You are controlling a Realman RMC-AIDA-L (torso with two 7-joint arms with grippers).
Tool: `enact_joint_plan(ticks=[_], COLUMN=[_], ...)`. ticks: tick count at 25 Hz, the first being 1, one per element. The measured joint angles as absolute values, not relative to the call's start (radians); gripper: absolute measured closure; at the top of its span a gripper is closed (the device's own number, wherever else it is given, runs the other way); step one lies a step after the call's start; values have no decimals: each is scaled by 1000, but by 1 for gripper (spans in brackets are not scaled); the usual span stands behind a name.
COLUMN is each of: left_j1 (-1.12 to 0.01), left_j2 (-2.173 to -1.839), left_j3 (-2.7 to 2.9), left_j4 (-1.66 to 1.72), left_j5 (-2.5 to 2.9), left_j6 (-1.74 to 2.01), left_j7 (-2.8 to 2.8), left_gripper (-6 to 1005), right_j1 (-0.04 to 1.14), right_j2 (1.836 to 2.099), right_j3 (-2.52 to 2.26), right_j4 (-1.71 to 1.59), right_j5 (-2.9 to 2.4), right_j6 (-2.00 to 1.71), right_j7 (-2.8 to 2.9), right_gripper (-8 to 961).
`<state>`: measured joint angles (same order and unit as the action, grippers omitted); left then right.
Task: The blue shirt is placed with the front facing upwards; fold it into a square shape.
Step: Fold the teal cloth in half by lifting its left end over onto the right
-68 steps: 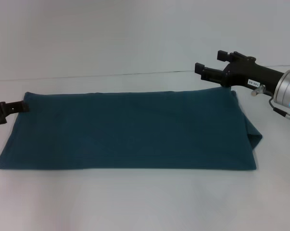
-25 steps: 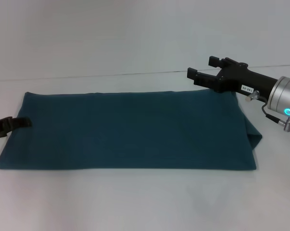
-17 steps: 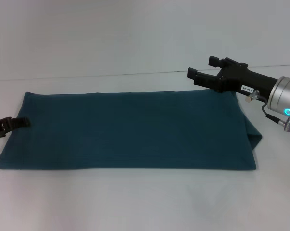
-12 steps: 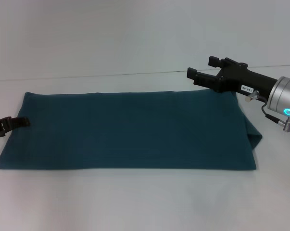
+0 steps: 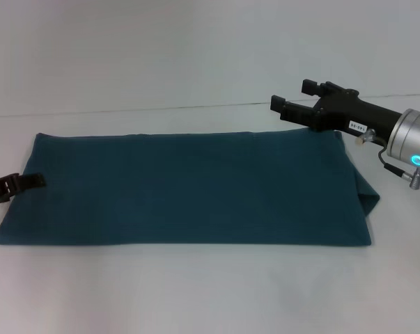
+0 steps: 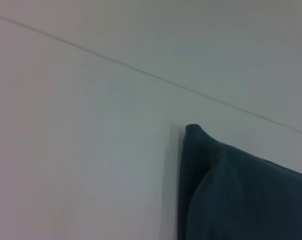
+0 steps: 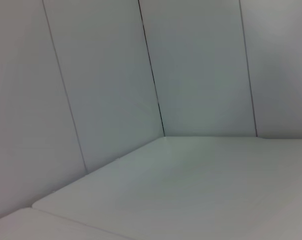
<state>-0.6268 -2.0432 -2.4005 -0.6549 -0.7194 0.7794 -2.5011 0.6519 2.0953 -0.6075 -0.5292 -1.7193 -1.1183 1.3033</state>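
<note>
**Folded shirt lies flat, both grippers at its ends**

While the blue shirt (image 5: 185, 188) lies flat on the white table (image 5: 196, 292) in the head view, it forms a long horizontal band with only plain teal cloth showing. Its right end has a small fold sticking out about midway along the edge. The right gripper (image 5: 293, 99) hangs over the shirt's far right corner, its two black fingers spread apart with nothing between them. The left gripper (image 5: 14, 186) reaches in from the picture's left edge and sits at the shirt's left end, about halfway along that edge; it seems to touch the cloth, though whether its jaws are parted or closed cannot be told from here.

From the left wrist view, one corner of the shirt (image 6: 236, 190) rests on the pale table (image 6: 80, 165), with a layered fold along its edge.

From the right wrist view, only pale wall panels (image 7: 100, 85) and a light surface show.
</note>
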Motion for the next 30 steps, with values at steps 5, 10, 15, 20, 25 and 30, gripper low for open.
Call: enact_joint_plan(ticks=[5,10,15,20,25,30], left_j1=[-633,-651,-662,-672,-682,-695], left_j2=[-2044,-2039,-2038,-2042,-2044,-2047], left_j3=[-2401,-2401,-2401,-2401,-2407,-2409], left_j4=[-647,-611,-601,-604,-604,-607], left_j5=[-719,-719,-719,-728,-729,-730], left_j6=[775,775,776,782,795,816], left_j7=[-2501,-2500,-2506,-2508,-2509,-2509], left_gripper=[127,128,128,128,128,127], right_j1=[652,652,652,652,652,652], right_j2=[2095,2095,2095,2095,2095,2095], right_j3=[-607,-607,-607,-607,-607,-607], right_j4=[-529,-529,-529,-529,-529,-529], right_j5=[-1714,-1714,-1713,-1713,-1712,-1707], right_j6=[-1118,-1118,-1116,-1112,-1110,-1108], right_j7=[1300,1299,1298,1298,1298,1298], right_gripper=[19,19,20,20,21,22])
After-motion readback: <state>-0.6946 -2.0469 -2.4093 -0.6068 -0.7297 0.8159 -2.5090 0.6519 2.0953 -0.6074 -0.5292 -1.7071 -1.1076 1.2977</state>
